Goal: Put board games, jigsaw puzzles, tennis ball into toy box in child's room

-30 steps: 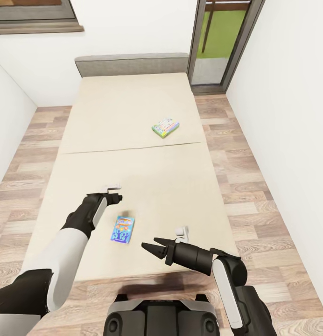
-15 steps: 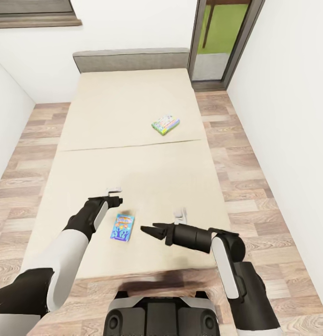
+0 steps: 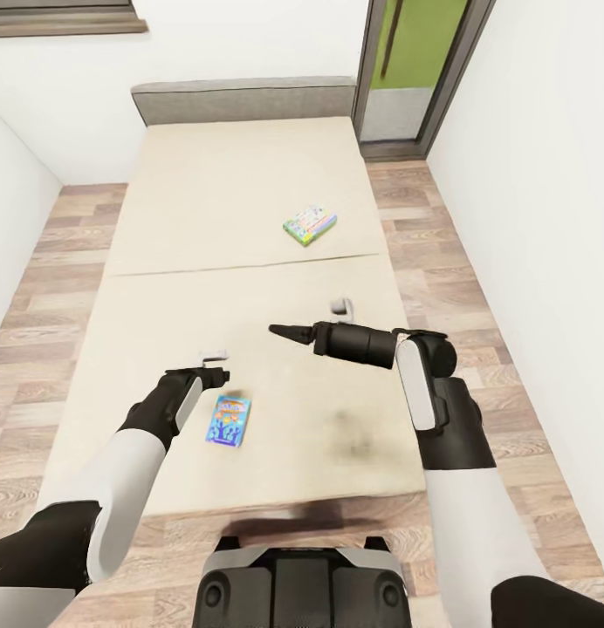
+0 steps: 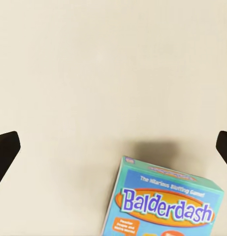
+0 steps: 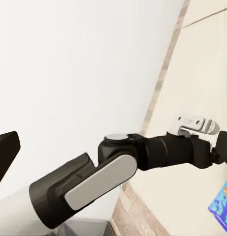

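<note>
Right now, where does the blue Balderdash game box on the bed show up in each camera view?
Head view: the flat blue Balderdash game box lies on the beige bed, just right of the left gripper.
Left wrist view: the box sits at the bottom edge, title readable.
Right wrist view: a blue corner at the lower right edge.
Shared landmark: the beige mattress.

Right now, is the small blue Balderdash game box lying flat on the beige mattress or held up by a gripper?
Lying flat. The blue Balderdash box rests face-up on the beige mattress, beside the open left gripper and untouched by it.
</note>
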Robot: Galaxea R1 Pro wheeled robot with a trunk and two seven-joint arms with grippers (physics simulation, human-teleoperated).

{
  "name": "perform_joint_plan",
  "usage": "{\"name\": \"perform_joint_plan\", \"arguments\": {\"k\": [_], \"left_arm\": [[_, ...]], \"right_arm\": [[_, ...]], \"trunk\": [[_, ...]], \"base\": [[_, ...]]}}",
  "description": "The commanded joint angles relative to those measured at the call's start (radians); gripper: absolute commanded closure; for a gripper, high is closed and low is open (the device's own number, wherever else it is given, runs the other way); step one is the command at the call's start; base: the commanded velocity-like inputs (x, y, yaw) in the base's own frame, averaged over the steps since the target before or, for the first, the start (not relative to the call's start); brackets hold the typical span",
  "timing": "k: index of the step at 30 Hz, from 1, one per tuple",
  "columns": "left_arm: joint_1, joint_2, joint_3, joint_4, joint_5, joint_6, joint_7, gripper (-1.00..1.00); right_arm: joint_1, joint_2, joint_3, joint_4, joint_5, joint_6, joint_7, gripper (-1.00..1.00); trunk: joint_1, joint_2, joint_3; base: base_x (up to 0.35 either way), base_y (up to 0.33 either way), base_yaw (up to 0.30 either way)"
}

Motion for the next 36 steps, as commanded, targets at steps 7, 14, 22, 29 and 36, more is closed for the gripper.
{"name": "perform_joint_plan", "arguments": {"k": [7,14,22,29,36], "left_arm": [[0.0,0.0,0.006,-0.002,0.0,0.006,0.001,-1.0],[0.0,0.002,0.004,-0.002,0.0,0.006,-0.001,-1.0],[0.0,0.002,0.005,-0.002,0.002,0.006,-0.003,-1.0],[0.0,-0.002,0.008,-0.011,0.004,0.01,-0.005,-1.0],[-0.002,-0.008,0.008,-0.025,0.007,0.011,-0.003,-1.0]], "right_arm": [[-0.098,0.0,-0.033,0.15,0.003,-0.002,-0.007,-1.0],[-0.126,0.0,-0.041,0.201,0.003,-0.004,-0.043,-1.0],[-0.13,0.0,-0.041,0.207,0.003,-0.004,-0.052,-1.0],[-0.13,0.0,-0.038,0.201,0.002,-0.004,-0.053,-1.0],[-0.129,0.0,-0.034,0.197,0.003,-0.005,-0.054,-1.0]], "trunk": [[0.0,-0.002,-0.013],[0.0,-0.002,-0.024],[0.0,-0.002,-0.037],[0.0,-0.002,-0.049],[0.0,-0.002,-0.06]], "base": [[0.0,0.0,0.0],[0.0,0.0,0.0],[0.0,0.0,0.0],[0.0,0.0,0.0],[0.0,0.0,0.0]]}}
